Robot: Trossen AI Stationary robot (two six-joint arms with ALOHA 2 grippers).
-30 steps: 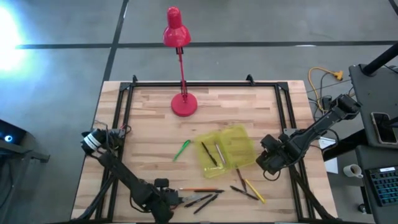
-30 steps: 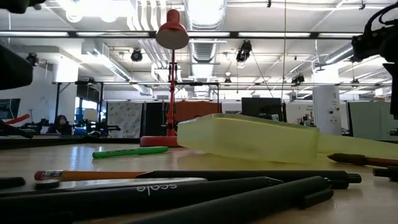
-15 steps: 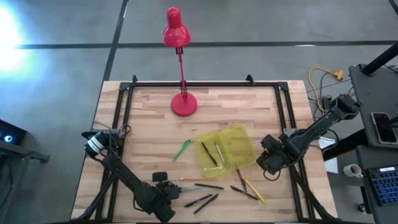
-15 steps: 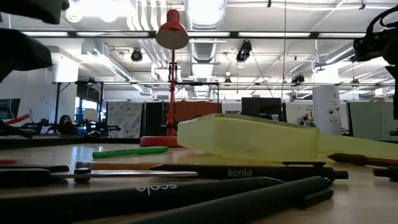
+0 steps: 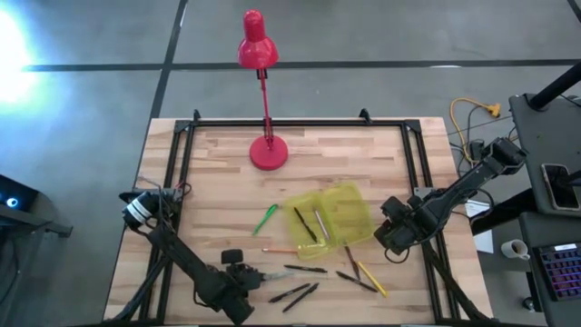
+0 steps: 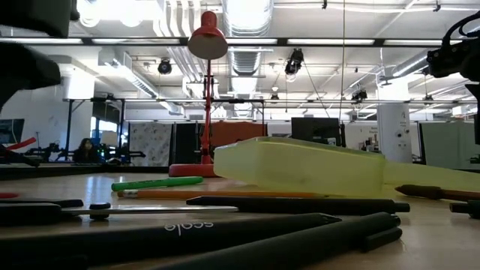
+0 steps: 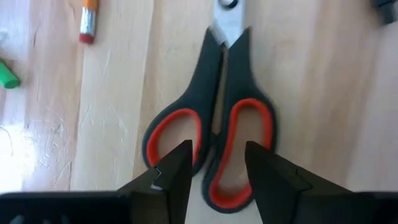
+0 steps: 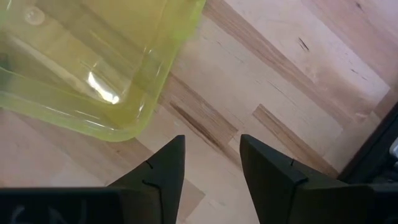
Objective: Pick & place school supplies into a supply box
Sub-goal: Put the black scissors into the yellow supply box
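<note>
My left gripper [image 5: 241,272] [image 7: 216,158] is open near the table's near edge, one fingertip over each handle loop of the red-and-black scissors [image 7: 214,134] [image 5: 256,272], which lie flat. An orange pencil [image 5: 280,250] [image 6: 217,193], a green marker [image 5: 265,218] [image 6: 156,182] and black pens [image 5: 304,270] [image 6: 292,204] lie around them. The open yellow-green supply box [image 5: 331,218] [image 8: 87,56] holds two slim items. My right gripper [image 5: 392,238] [image 8: 210,155] is open and hangs beside the box's right end. My left gripper comes at the scissors' handle end [image 7: 186,127] along their length from the table's left, slanting down. Whether its fingertips [image 7: 180,155] touch the handles, I cannot tell. The scissors lie flat on the table.
A red desk lamp [image 5: 268,150] stands at the table's far middle. More pens [image 5: 300,292] and pencils [image 5: 363,272] lie along the near edge, right of the scissors. A black frame [image 5: 300,123] rims the table. Bare wood shows on the far left.
The orange pencil has moved from beside the pens toward the far edge and now lies nearer the green marker. One black pen has shifted a little the same way. My left gripper has moved slightly toward the table's far edge, and the scissors now show in front of it.
</note>
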